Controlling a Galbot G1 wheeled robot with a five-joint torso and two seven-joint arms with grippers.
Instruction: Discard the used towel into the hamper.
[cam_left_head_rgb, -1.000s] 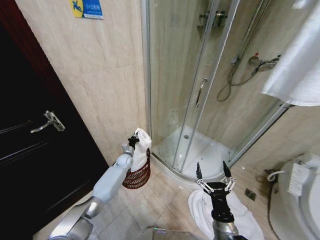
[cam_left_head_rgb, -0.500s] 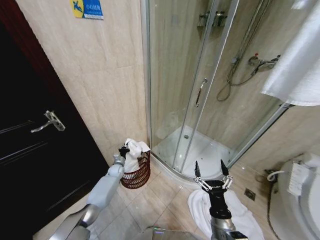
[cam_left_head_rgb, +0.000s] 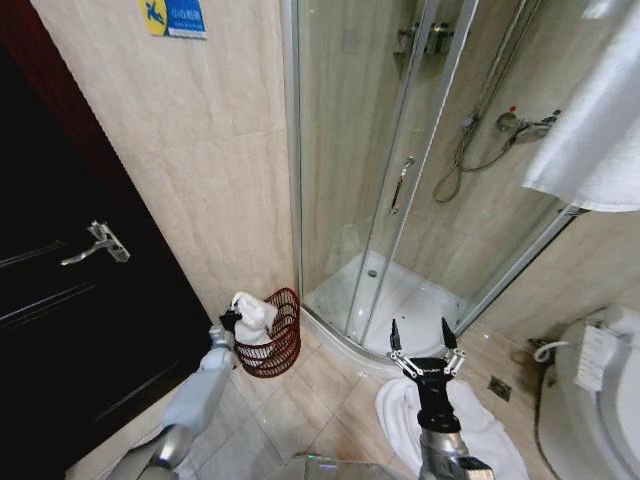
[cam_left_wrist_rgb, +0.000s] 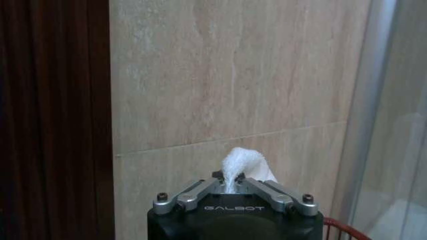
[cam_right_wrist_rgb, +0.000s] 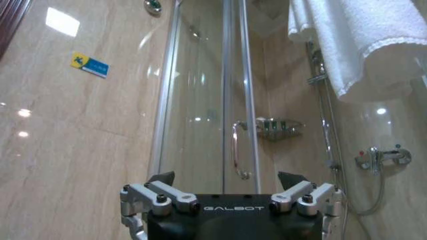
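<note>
The used towel (cam_left_head_rgb: 252, 317), white and bunched, sits in the top of the hamper (cam_left_head_rgb: 275, 352), a dark red wire basket on the floor against the tiled wall. My left gripper (cam_left_head_rgb: 231, 320) is at the hamper's left rim, shut on the towel. In the left wrist view the towel (cam_left_wrist_rgb: 243, 157) pokes up between the closed fingers of the left gripper (cam_left_wrist_rgb: 230, 176), and a bit of the hamper rim (cam_left_wrist_rgb: 341, 231) shows. My right gripper (cam_left_head_rgb: 418, 342) hangs open over the floor by the shower step; the right wrist view shows the right gripper (cam_right_wrist_rgb: 227, 181) spread and empty.
A dark door with a lever handle (cam_left_head_rgb: 95, 243) stands left of the hamper. The glass shower enclosure (cam_left_head_rgb: 370, 180) rises right behind it. A white cloth (cam_left_head_rgb: 485, 435) lies on the floor under my right arm. A toilet (cam_left_head_rgb: 600, 385) is at far right, and another towel (cam_left_head_rgb: 600, 130) hangs above.
My left arm has come down and to the left with the towel. The towel hung above the hamper before; now it rests in the hamper's top. The right arm has barely moved.
</note>
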